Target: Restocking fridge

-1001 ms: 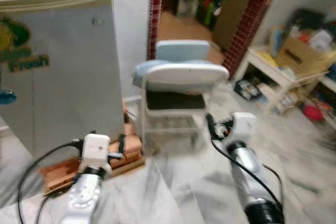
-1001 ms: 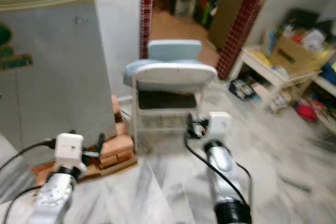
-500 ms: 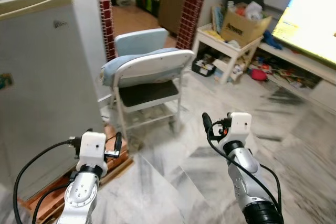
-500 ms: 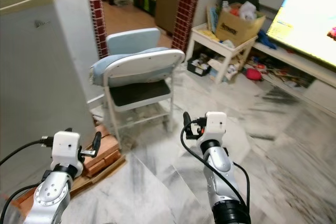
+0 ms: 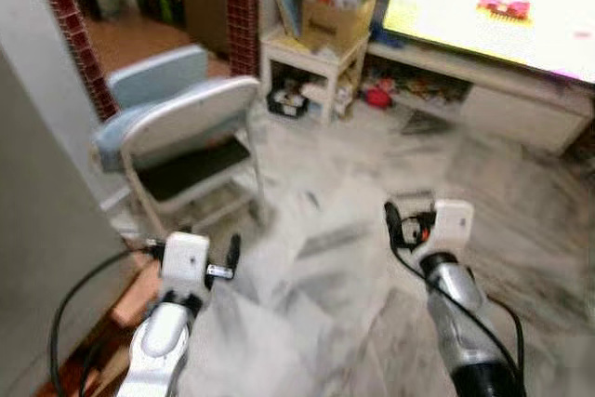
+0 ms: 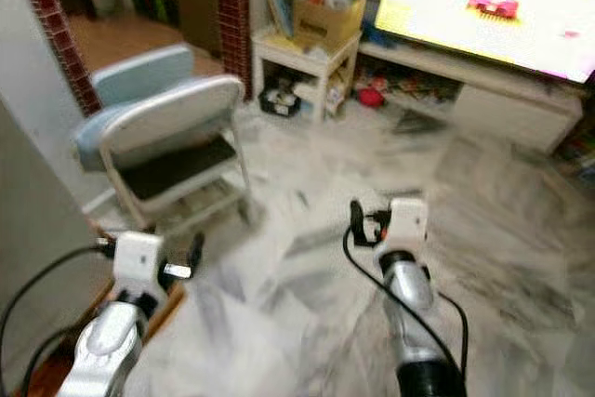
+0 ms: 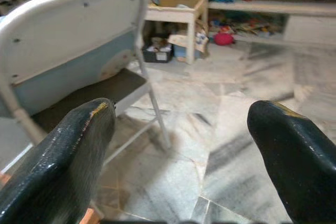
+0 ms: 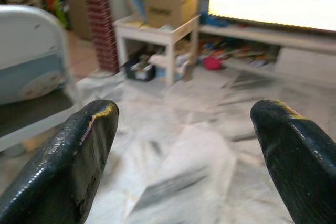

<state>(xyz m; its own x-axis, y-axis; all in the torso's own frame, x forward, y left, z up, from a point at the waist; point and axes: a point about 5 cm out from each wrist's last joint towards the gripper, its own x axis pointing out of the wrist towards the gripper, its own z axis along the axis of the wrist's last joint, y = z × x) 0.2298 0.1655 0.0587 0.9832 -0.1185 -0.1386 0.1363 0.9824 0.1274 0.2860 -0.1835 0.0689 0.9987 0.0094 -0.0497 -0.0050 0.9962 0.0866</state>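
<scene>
Grey-veined marble floor [image 5: 325,258], polished and motion-blurred, covered most of the scene. The fridge [image 5: 37,230], a flat grey panel cut off at the left edge, stood beside the left arm, door face only partly visible. A bright television screen [image 5: 493,2] sat on a long low white unit [image 5: 483,99], overexposed. A folding chair [image 5: 186,137] with rounded pale-blue back and dark seat stood by the fridge. A small white side table [image 5: 311,53] carried a cardboard box [image 5: 339,11], contents indistinct. The left gripper [image 7: 184,145] and right gripper [image 8: 184,145] were held over the floor, fingers spread wide, empty.
</scene>
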